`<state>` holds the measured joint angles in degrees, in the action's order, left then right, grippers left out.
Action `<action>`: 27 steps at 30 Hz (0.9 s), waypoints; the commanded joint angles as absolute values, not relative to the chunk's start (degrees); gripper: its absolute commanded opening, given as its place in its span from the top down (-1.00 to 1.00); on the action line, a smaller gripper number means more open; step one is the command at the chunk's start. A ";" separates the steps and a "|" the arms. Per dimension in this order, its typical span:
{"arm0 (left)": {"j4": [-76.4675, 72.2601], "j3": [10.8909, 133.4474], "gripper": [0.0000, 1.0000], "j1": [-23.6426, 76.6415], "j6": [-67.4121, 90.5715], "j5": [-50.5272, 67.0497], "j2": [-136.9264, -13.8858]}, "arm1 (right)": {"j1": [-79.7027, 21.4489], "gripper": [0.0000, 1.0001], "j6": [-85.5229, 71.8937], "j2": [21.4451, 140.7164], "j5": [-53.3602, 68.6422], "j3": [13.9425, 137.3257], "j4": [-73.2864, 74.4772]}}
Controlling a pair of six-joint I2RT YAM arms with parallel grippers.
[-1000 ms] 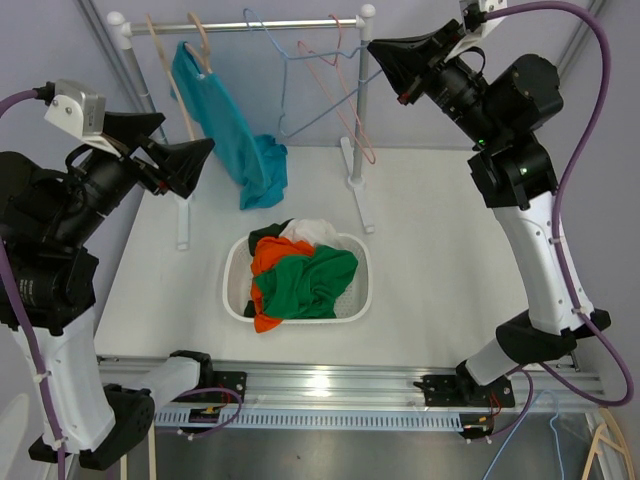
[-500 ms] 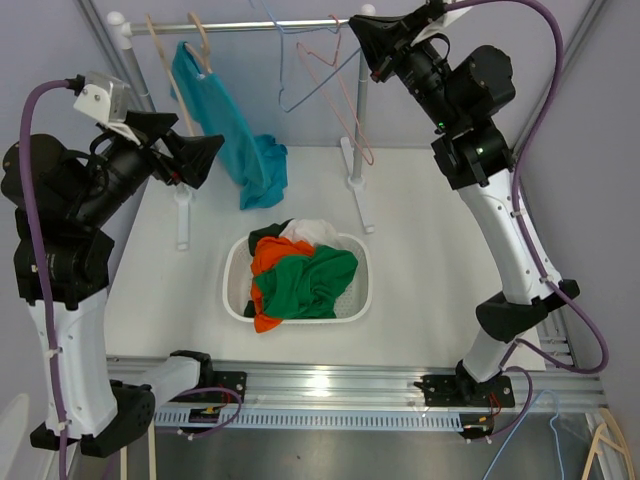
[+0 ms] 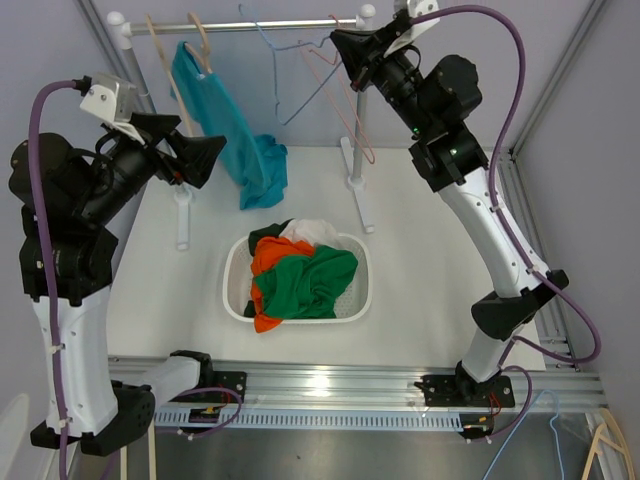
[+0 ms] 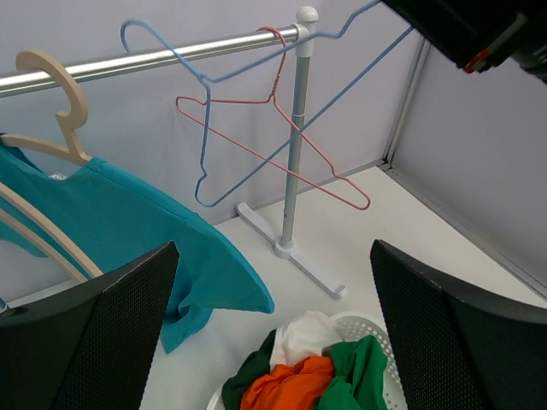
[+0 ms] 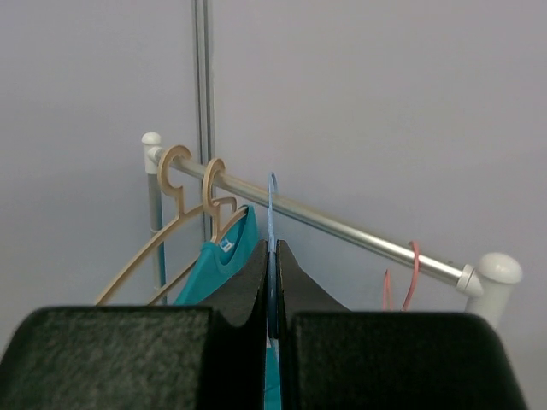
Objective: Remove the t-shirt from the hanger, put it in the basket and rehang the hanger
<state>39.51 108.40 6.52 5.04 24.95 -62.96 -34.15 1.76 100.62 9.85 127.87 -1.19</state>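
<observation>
White table (image 3: 430,260) with a clothes rail (image 3: 270,25) along its far side: the teal t-shirt (image 3: 225,125) is hanging on a wooden hanger (image 4: 64,111) at the rail's left end.
The left end effector (image 3: 185,140) is hovering just beside the shirt, fingers standing wide apart and gripping nothing. The right end effector (image 5: 272,282) is sitting high near the rail's right post, fingers pressing together on the wire of a blue hanger (image 4: 203,128), whose hook is up at the rail. A pink hanger (image 4: 222,102) is hanging beside it. A white basket (image 3: 229,285) is holding orange, green and white clothes.
</observation>
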 commanded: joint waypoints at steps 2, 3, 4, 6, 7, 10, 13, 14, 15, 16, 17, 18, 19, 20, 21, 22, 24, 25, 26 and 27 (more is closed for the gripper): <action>37.62 107.84 -0.97 6.68 5.63 24.61 -61.79 | -35.42 1.00 3.34 97.21 7.38 124.73 -4.13; 37.62 107.58 -0.96 6.68 5.71 24.52 -61.61 | -35.59 1.00 3.43 96.86 7.21 123.85 -4.39; 37.44 107.32 -0.96 6.68 5.80 24.61 -61.44 | -35.68 1.00 3.34 96.33 6.86 122.88 -4.66; 37.53 107.23 -0.96 6.68 5.89 24.70 -61.09 | -36.38 1.00 3.34 94.49 6.33 119.19 -5.70; 37.53 107.05 -0.96 6.68 5.89 24.70 -61.00 | -36.56 1.00 3.34 93.79 5.81 118.05 -5.89; 37.53 106.70 -0.97 6.68 6.06 24.78 -60.65 | -37.70 1.00 3.43 91.76 4.58 114.53 -5.54; 37.35 106.61 -0.97 6.68 6.24 25.13 -60.47 | -39.37 1.00 3.69 89.48 3.61 110.49 -5.45; 37.27 106.61 -0.97 6.68 6.33 25.14 -60.47 | -39.90 1.00 3.78 88.95 2.47 109.52 -5.28; 37.27 106.44 -0.96 6.68 6.50 25.14 -60.38 | -40.77 1.00 3.95 87.90 1.76 107.51 -5.10; 37.18 106.70 -0.97 6.68 6.59 25.48 -60.47 | -41.04 1.00 3.69 87.28 1.41 106.36 -5.10; 37.18 106.44 -0.97 6.68 6.68 25.66 -60.56 | -41.39 1.00 3.43 86.67 1.06 105.22 -5.01; 37.18 106.44 -0.96 6.68 6.85 25.75 -60.64 | -42.09 1.00 3.17 85.44 0.53 104.07 -5.01; 37.09 106.35 -0.97 6.68 6.86 25.84 -60.64 | -42.45 1.00 2.64 84.82 0.18 101.71 -4.92; 37.00 106.26 -0.97 6.68 6.86 25.93 -60.64 | -42.80 1.00 2.38 84.21 0.09 100.65 -4.75; 37.00 106.26 -0.96 6.68 6.86 26.01 -60.64 | -43.24 1.00 1.94 83.68 -2.09 99.50 -4.22; 36.91 106.17 -0.96 6.68 6.86 26.10 -60.64 | -44.03 1.00 1.85 82.54 -2.98 98.45 -3.78; 36.83 106.26 -0.96 6.68 6.77 26.10 -60.64 | -44.56 1.00 1.41 81.39 -4.65 95.29 -3.17; 36.83 106.35 -0.96 6.68 6.85 26.19 -60.73 | -44.56 1.00 1.06 80.52 -4.92 94.40 -2.90; 36.83 106.43 -0.96 6.68 6.86 26.28 -60.73 | -44.65 1.00 0.79 80.25 -4.92 93.18 -2.64; 36.74 106.35 -0.96 6.68 6.94 26.37 -60.82 | -44.74 1.00 0.36 80.07 -5.27 92.73 -1.68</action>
